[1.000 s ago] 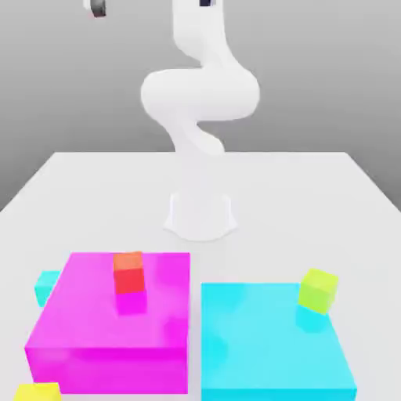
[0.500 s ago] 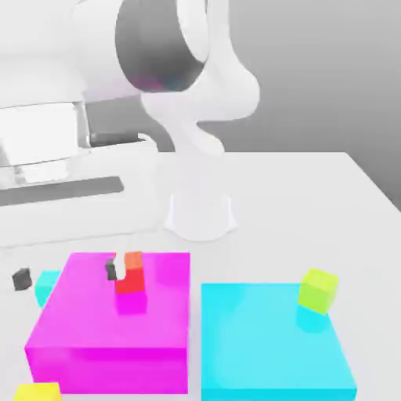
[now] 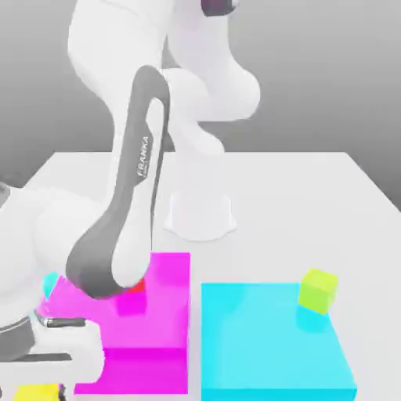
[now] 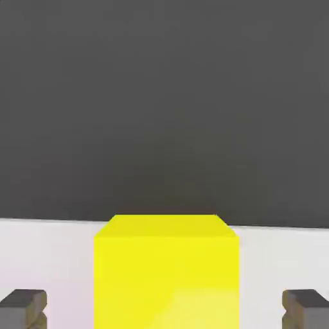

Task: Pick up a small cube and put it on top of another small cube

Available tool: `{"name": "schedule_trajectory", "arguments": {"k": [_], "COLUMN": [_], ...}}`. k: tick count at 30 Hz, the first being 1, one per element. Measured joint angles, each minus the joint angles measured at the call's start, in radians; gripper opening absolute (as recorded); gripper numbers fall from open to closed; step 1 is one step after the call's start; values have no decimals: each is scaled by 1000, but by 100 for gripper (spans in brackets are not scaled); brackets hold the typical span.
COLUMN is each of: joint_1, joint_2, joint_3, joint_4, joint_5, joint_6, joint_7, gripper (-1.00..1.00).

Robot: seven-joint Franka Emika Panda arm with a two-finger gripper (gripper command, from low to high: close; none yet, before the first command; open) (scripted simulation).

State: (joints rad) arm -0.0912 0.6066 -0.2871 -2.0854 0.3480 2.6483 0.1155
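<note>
Two dark fingertips (image 4: 24, 307) of the tool (image 4: 164, 308) stand on either side of the small yellow cube (image 4: 167, 273), with gaps showing between each tip and the cube, so the tool looks released, not clamped. In the exterior view the cube (image 3: 35, 391) sits on the white tabletop (image 3: 313, 196) at the near left corner, in front of the big magenta block (image 3: 160, 313); a lime-green cube (image 3: 318, 290) rests on the cyan block (image 3: 274, 345) to the right

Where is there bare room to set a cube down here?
Free: most of the big cyan block's top, except the corner bearing the lime-green small cube; also white table beside the arm's base. Crowded: the big magenta block, overhung by the arm.
</note>
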Motion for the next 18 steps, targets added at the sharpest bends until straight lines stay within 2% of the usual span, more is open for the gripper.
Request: {"name": "schedule_trajectory", "arguments": {"k": [6, 10, 14, 18], "joint_1": [1, 33, -36, -91], "joint_2": [0, -113, -110, -215], "joint_3": [-1, -57, -109, -160], "joint_4": [0, -23, 7, -99], "joint_5": [1, -61, -128, -210], "joint_6": [-2, -93, -142, -144], "joint_7": [-1, 28, -103, -281], "gripper": [-100, -100, -100, -100]}}
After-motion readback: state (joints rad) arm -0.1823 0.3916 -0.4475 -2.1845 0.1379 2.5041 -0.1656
